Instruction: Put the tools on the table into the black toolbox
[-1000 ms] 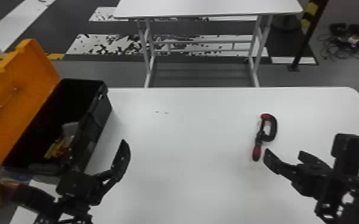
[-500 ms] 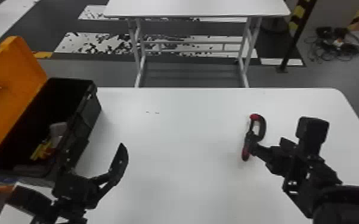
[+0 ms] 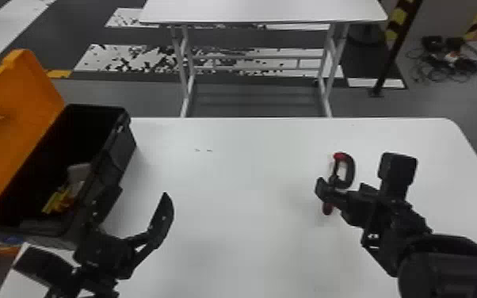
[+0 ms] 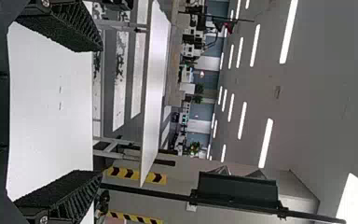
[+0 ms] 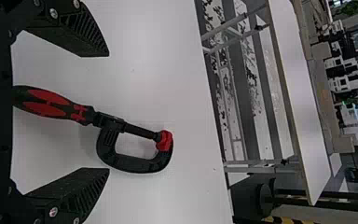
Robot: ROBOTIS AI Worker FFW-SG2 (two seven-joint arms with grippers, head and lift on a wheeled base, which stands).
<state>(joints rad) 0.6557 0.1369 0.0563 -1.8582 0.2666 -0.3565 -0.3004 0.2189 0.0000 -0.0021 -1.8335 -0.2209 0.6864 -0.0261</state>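
One clamp [image 3: 351, 170], black with red parts, lies flat on the white table [image 3: 249, 214], well to the right of the toolbox. Its C-shaped frame is toward the far edge, its red-and-black handle [image 5: 49, 103] toward the robot.

One right gripper [image 3: 341, 189], fingers spread, at the clamp. In the head view, one finger crosses over the tool between frame and handle. In the right wrist view the handle lies between the two fingers, white table surface showing on both sides of it; nothing is pinched.

One left gripper [image 3: 142, 195], fingers spread wide with nothing between them, beside the toolbox's near right corner. One finger overlaps the box's side in the head view; whether they touch, cannot be told.

One black toolbox [image 3: 119, 156], open, at the table's left side, its orange lid [image 3: 20, 107] tilted back to the left. Contents: one yellow item [image 3: 57, 201] and one pale grey item [image 3: 78, 173], close together near the right wall; exact kinds unclear.

Background: one second white table [image 3: 261, 10] beyond the first; one tangle of dark cables [image 3: 445, 65] on the floor, far right.
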